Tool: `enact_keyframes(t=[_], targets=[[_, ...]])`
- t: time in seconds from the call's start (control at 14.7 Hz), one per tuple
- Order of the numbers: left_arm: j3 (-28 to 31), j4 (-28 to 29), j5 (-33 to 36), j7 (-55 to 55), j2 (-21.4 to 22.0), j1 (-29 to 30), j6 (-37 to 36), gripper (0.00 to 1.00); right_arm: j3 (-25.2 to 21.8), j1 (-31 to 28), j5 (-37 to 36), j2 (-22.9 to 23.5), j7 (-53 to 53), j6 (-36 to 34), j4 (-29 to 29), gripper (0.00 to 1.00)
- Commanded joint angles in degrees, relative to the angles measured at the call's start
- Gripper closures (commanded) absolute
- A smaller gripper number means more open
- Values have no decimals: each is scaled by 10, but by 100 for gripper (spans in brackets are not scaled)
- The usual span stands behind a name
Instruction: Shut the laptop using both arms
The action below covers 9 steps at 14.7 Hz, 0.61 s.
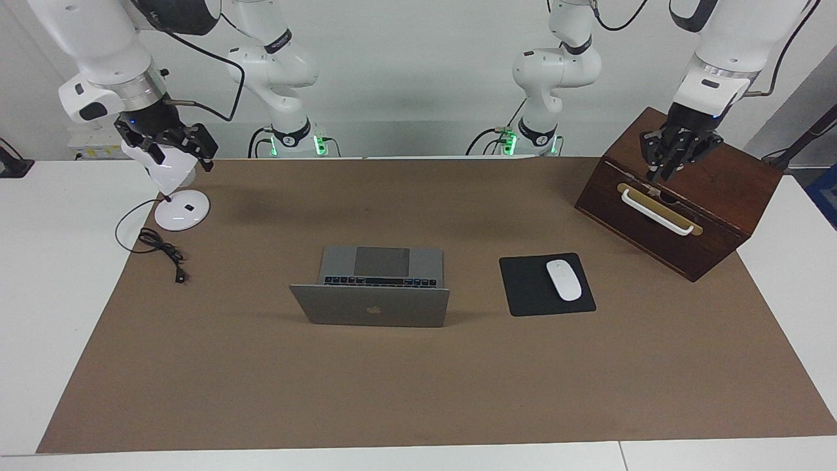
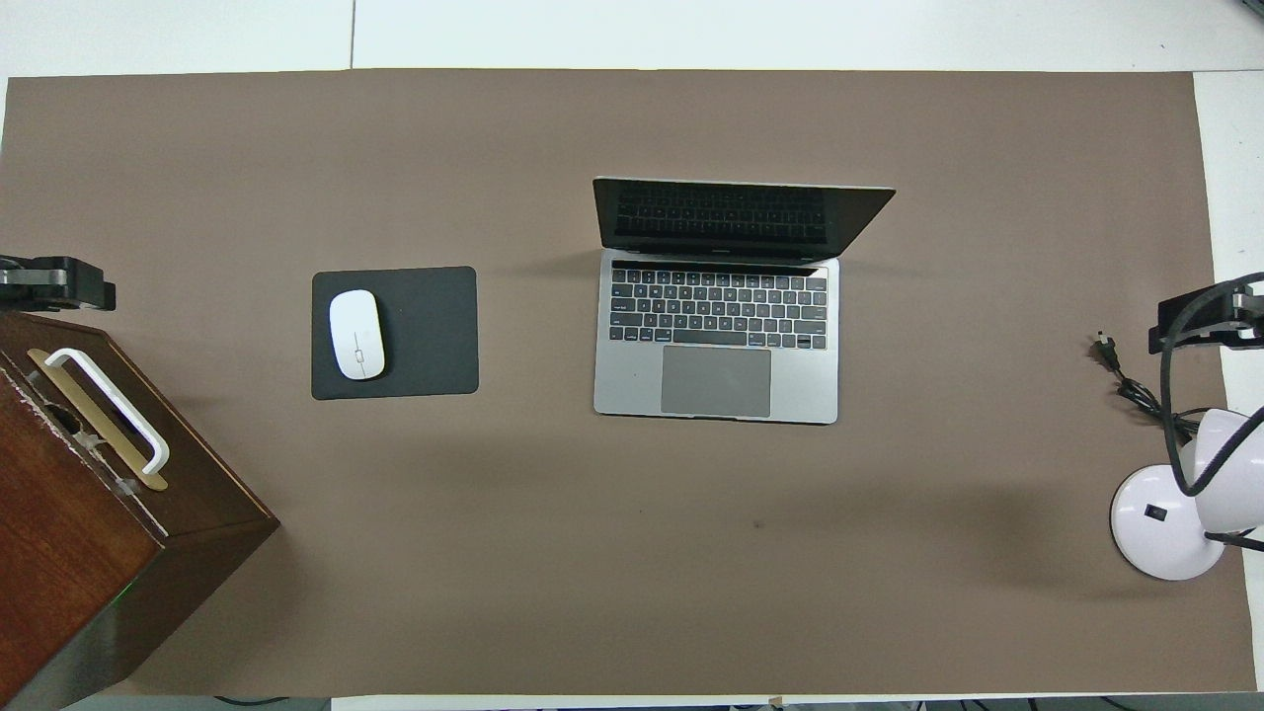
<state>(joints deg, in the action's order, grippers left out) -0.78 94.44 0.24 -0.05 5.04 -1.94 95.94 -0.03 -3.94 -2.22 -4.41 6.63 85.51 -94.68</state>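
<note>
The silver-grey laptop [image 1: 371, 305] [image 2: 716, 390] stands open in the middle of the brown mat, its lid raised and its keyboard toward the robots. My left gripper [image 1: 659, 174] [image 2: 54, 284] hangs over the wooden box at the left arm's end of the table, its fingertips closing but still apart and holding nothing. Above the lamp at the right arm's end, my right gripper [image 1: 171, 156] [image 2: 1200, 321] is open and empty. Both arms are well away from the laptop.
A dark wooden box [image 1: 719, 196] [image 2: 69, 553] with a white handle [image 1: 656, 211] stands under the left gripper. A white mouse [image 1: 563, 279] lies on a black mouse pad [image 1: 526, 288] beside the laptop. A white desk lamp [image 1: 181, 210] and its black cable [image 1: 163, 252] sit under the right gripper.
</note>
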Motion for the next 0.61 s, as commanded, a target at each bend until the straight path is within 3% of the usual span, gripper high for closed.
enact_keyframes(t=[0.0,0.41,0.55], targets=[[2,10,-4,3,7,3,26,100,3,-7,-15,-11,-20,2,-13,0],[3,16,-40,4,5,3,74,100,2,-37,-11,15,-61,102,-11,0],[3,21,-40,5,6,1,86,100,2,-37,-13,40,-67,147,-3,5]])
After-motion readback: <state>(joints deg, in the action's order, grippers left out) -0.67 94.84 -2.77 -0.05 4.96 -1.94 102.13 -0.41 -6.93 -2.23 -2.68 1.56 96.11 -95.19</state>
